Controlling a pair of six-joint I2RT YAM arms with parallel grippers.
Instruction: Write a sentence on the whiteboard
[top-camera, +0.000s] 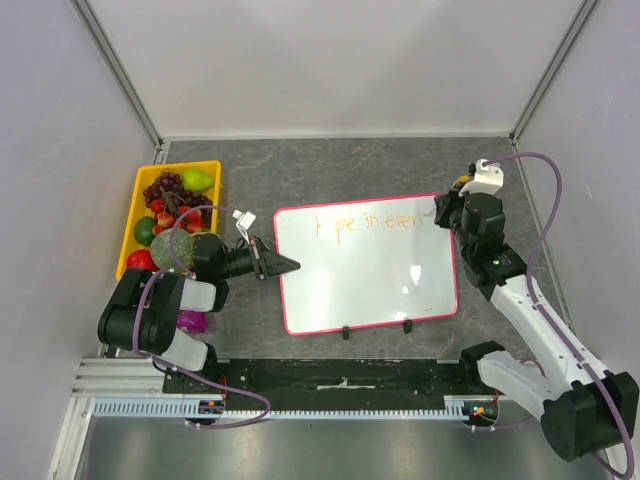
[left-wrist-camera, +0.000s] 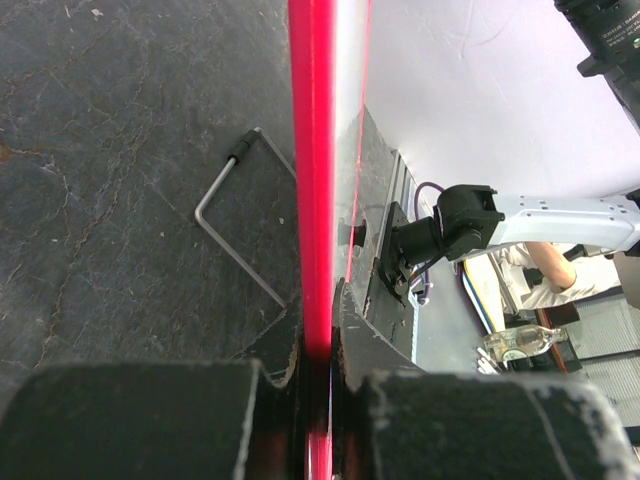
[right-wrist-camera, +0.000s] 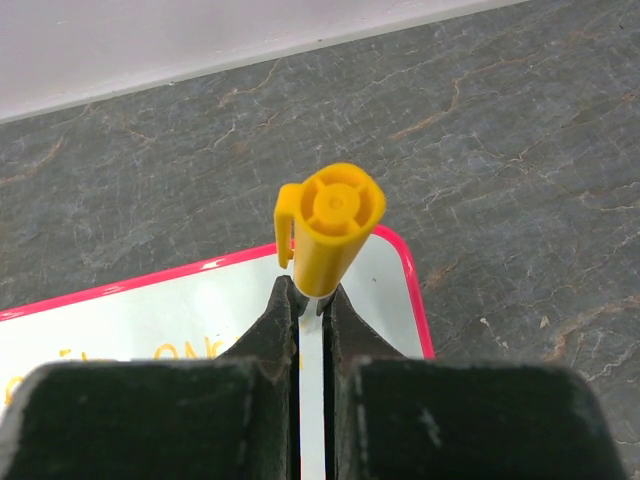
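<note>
The whiteboard (top-camera: 370, 270) stands propped at a slant on the dark table, white with a pink-red frame and two black feet on its near edge. One line of thin orange writing, the sentence (top-camera: 368, 226), runs along its far part. My left gripper (top-camera: 283, 265) is shut on the board's left frame edge, seen edge-on as a red strip (left-wrist-camera: 318, 200) in the left wrist view. My right gripper (top-camera: 442, 211) is shut on a white marker (right-wrist-camera: 312, 400) with a yellow cap (right-wrist-camera: 333, 222) over the board's far right corner (right-wrist-camera: 400, 262). The marker's tip is hidden.
A yellow tray (top-camera: 135, 215) with grapes and other fruit stands at the back left. A purple fruit (top-camera: 193, 321) lies beside the left arm. A bent metal rod (left-wrist-camera: 230, 215) behind the board props it up. Walls enclose the table on three sides.
</note>
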